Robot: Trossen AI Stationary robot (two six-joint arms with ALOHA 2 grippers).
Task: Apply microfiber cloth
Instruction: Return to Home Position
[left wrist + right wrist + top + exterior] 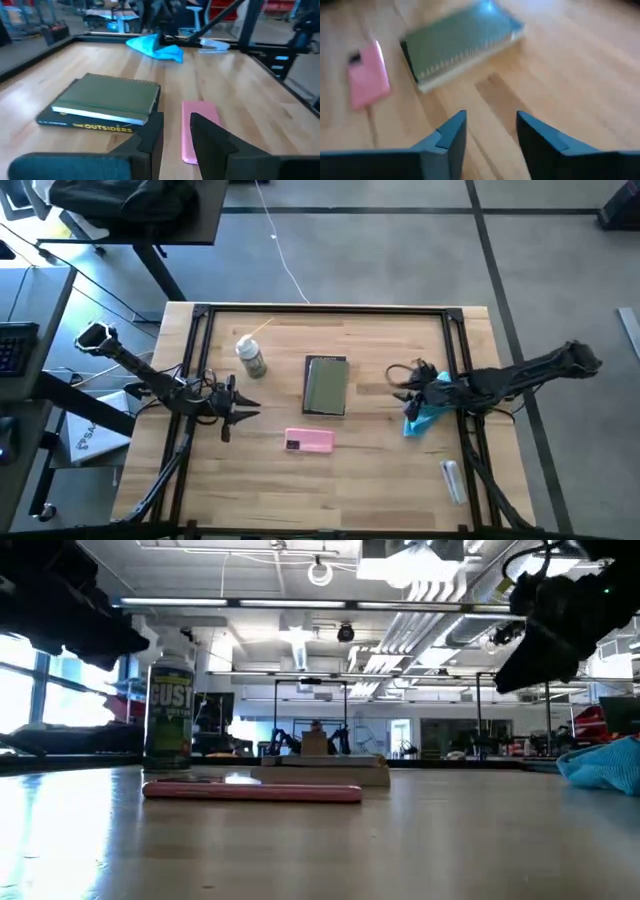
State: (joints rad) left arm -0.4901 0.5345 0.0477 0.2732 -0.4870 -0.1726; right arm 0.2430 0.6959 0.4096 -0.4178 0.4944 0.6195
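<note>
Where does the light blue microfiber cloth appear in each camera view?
High view: the microfiber cloth lies to the right of the green book.
Low view: at the picture's right edge.
Left wrist view: far off, beyond the pink phone.
Right wrist view: not in it.
Shared landmark: the pink phone, visible in all four views.
</note>
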